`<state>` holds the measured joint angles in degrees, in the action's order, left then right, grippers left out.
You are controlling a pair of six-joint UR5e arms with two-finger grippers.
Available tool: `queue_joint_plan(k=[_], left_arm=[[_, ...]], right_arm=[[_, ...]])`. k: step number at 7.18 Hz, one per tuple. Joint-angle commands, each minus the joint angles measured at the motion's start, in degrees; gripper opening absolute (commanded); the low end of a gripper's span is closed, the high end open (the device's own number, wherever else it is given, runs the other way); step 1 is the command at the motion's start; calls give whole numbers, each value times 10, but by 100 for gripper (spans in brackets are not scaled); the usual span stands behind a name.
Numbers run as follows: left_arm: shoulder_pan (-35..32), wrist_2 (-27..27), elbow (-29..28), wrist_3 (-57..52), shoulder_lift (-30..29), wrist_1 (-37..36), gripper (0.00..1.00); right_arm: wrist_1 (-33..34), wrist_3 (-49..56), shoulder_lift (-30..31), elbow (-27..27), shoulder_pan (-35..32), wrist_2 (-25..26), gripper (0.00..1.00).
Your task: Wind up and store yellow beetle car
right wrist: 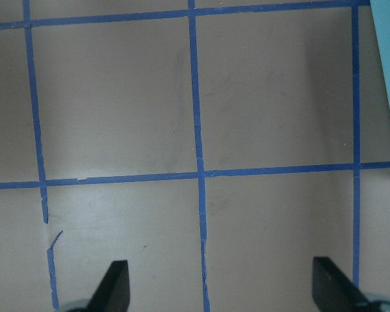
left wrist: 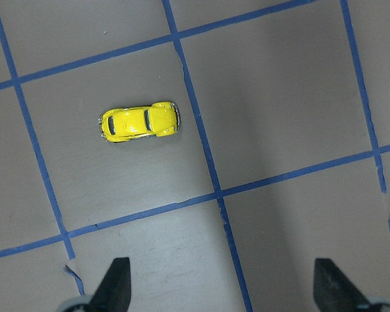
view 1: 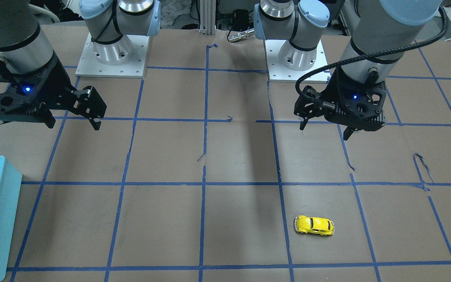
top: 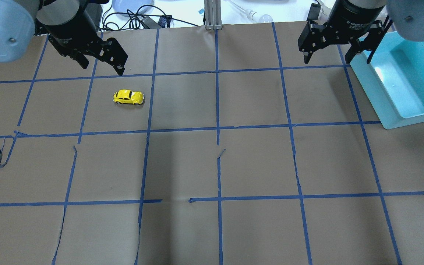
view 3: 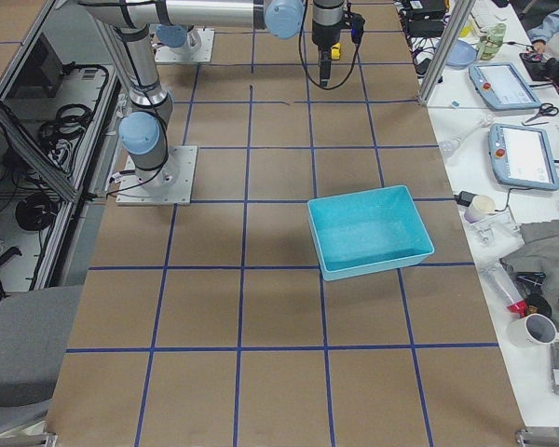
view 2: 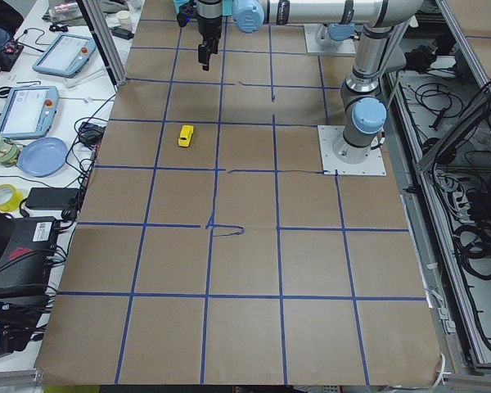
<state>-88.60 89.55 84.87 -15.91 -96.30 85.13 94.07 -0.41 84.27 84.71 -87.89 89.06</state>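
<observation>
Front view: shows the yellow car [view 1: 314, 226] on its wheels on the table [view 1: 233, 156], untouched. Overhead: finds the left pincer [top: 103, 69] spread wide, hovering near it, likely to grab; places the right pincer [top: 327, 60], also spread, beside the blue bin [top: 399, 117] for storing.

Silver-grey left arm [view 1: 366, 47] and right arm [view 1: 10, 43], pale blue joint caps [view 1: 315, 13], bolted square base plates [view 1: 88, 66]. Black left end effector [view 1: 324, 132] and right end effector [view 1: 73, 126], each with a blue light [view 1: 27, 89].
</observation>
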Motion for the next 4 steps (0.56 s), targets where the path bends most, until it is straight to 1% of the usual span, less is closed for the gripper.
queue_joint_plan(k=[1, 4], left_arm=[[3, 0, 3, -2, 8, 10, 100], [4, -1, 8, -3, -2, 8, 100]], right_arm=[[2, 1, 2, 0, 0, -1, 100], [2, 15, -6, 1, 2, 5, 100]])
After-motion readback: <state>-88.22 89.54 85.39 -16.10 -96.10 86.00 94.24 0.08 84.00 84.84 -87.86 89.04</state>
